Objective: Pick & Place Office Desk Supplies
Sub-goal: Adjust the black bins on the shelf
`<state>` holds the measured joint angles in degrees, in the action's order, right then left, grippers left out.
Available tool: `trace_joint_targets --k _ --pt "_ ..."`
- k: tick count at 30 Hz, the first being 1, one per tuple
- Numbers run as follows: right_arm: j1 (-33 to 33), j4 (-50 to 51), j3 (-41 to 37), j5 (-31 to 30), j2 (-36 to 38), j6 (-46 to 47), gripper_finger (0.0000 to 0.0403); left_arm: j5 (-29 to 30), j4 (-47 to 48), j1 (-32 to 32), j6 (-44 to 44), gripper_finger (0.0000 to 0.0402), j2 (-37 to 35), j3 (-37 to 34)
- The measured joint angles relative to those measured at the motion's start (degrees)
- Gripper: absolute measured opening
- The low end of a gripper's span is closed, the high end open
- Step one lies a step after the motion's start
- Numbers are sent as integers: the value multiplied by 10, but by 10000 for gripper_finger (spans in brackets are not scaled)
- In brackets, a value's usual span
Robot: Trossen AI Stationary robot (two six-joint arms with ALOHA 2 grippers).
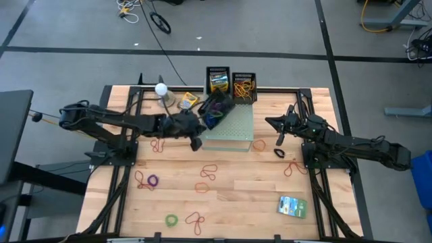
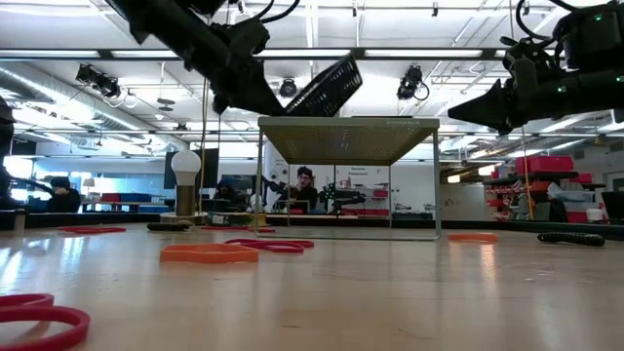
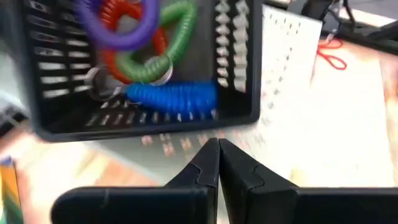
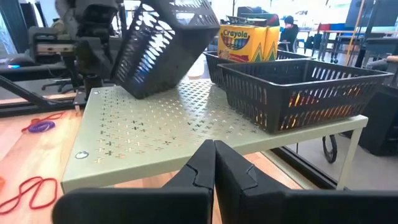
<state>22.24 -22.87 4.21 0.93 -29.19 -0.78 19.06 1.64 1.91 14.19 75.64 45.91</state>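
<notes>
On the wooden tabletop stands a pale perforated metal shelf on thin legs. On its far edge sit two black mesh baskets side by side: one holding a yellow-green Crayola crayon box standing upright, the other holding orange and yellow rubber bands. A third black mesh basket is tipped on the shelf's left part, its mouth turned toward the left gripper; inside it lie purple, red, green and blue coiled bands, the blue one stretched lengthwise along the lower wall. The left gripper hovers just before this basket at the shelf's left edge, jaws pressed together on nothing.

The right gripper hangs above the tabletop just right of the shelf, pointing at it, jaws likewise pressed together and empty.

Loose rubber bands in red, orange, purple and green lie scattered over the open near half of the tabletop, well apart except for a purple one right against a red one at the left. A flat green-blue-white packet lies near the front right, its long axis tilted slightly from the table edge. A white ball on a round base stands at the far left.
</notes>
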Motion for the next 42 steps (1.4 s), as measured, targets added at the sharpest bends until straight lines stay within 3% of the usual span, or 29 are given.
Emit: trace_joint_targets --k 6,17,21,25,35,42 --pt "0 3 0 0 0 31 7 55 16 -37 20 27 0 4" --pt "-26 -27 0 -2 0 29 7 58 35 -58 -15 15 0 75" --pt "-35 -27 0 -2 0 20 7 68 128 -52 -30 32 0 136" --pt "-38 -27 0 -2 0 15 7 49 148 -36 -23 64 9 177" --pt "-38 -34 0 -12 0 1 7 31 151 -26 -21 157 158 294" --pt "-38 -35 0 -12 0 -4 7 95 249 -26 -40 168 250 409"
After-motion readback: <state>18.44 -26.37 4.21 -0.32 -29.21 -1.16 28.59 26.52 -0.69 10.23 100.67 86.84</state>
